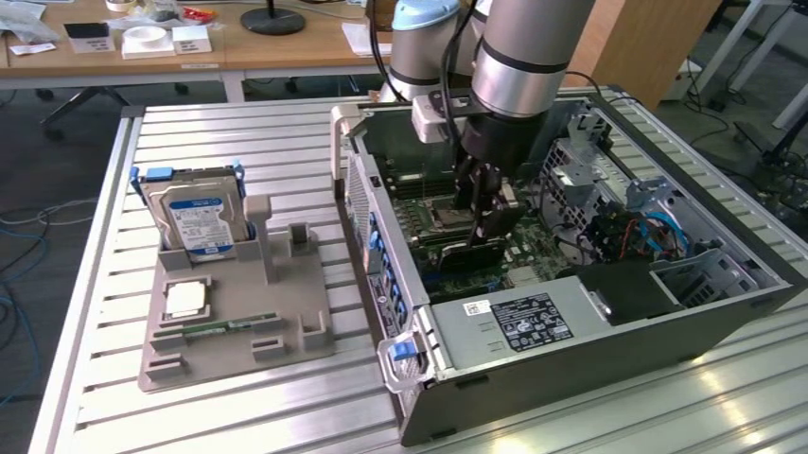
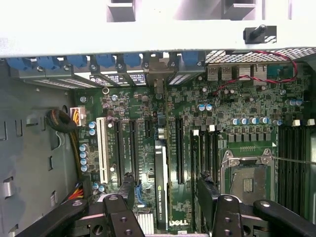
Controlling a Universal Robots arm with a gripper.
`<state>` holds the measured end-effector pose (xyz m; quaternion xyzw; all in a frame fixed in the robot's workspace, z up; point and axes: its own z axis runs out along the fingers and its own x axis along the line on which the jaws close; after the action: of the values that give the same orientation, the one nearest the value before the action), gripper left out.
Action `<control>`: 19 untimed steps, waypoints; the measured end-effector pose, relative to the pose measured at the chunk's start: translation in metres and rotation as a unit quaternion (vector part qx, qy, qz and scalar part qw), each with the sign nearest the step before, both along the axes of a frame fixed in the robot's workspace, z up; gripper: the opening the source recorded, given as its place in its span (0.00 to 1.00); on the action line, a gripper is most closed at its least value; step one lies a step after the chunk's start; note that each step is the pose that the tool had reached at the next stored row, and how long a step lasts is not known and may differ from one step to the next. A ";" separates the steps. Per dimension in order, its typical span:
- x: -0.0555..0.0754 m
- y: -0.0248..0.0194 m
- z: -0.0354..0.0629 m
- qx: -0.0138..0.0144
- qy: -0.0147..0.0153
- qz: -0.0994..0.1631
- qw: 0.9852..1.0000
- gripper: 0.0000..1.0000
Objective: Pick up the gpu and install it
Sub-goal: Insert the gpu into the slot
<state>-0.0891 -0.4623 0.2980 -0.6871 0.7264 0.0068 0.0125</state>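
Power supply: grey metal box with a white-and-black label (image 1: 518,322), nearest the exterior camera, at 5 o'clock from the gripper; no contact.
Case: open black-and-grey steel tower case (image 1: 606,369), lying on its side on the slatted aluminium table (image 1: 227,416).
Parts tray: grey moulded plastic tray (image 1: 303,350) at 9 o'clock from the case, carrying a blue-labelled silver hard drive (image 1: 200,222) upright.
End effector: black two-finger gripper (image 1: 486,227) (image 2: 167,182) down inside the case, jaws spread wide, clamped on nothing.
Task item: gpu, a thin green card with a black cooler face (image 2: 160,197), stands on edge in a motherboard slot between the fingers (image 2: 126,190). Whether either finger touches it cannot be told.
Seating: judged in place but unconfirmed; the slot latch is hidden.
Hazard 1: a pad dragging on the card could lever it out of the slot or tilt it.
Hazard 2: the finger on the socket side sits near the silver-framed open CPU socket (image 2: 247,182); sideways drift could strike exposed contacts.
Hazard 3: the other finger is close to the neighbouring black expansion slot (image 2: 129,148); a scrape could damage it.
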 end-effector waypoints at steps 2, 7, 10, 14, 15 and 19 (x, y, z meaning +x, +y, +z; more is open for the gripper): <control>0.000 0.0000 0.0000 0.000 0.000 0.000 1.000 0.64; 0.000 0.0002 0.0002 0.000 0.000 0.005 1.000 0.64; 0.000 0.0003 0.0020 0.000 0.000 0.008 1.000 0.64; 0.000 0.0003 0.0042 0.000 0.000 0.014 1.000 0.64; 0.000 0.0003 0.0043 0.000 0.000 0.016 1.000 0.64; 0.000 0.0004 0.0048 0.000 0.000 0.022 1.000 0.64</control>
<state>-0.0889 -0.4619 0.3028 -0.7028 0.7113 0.0070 0.0124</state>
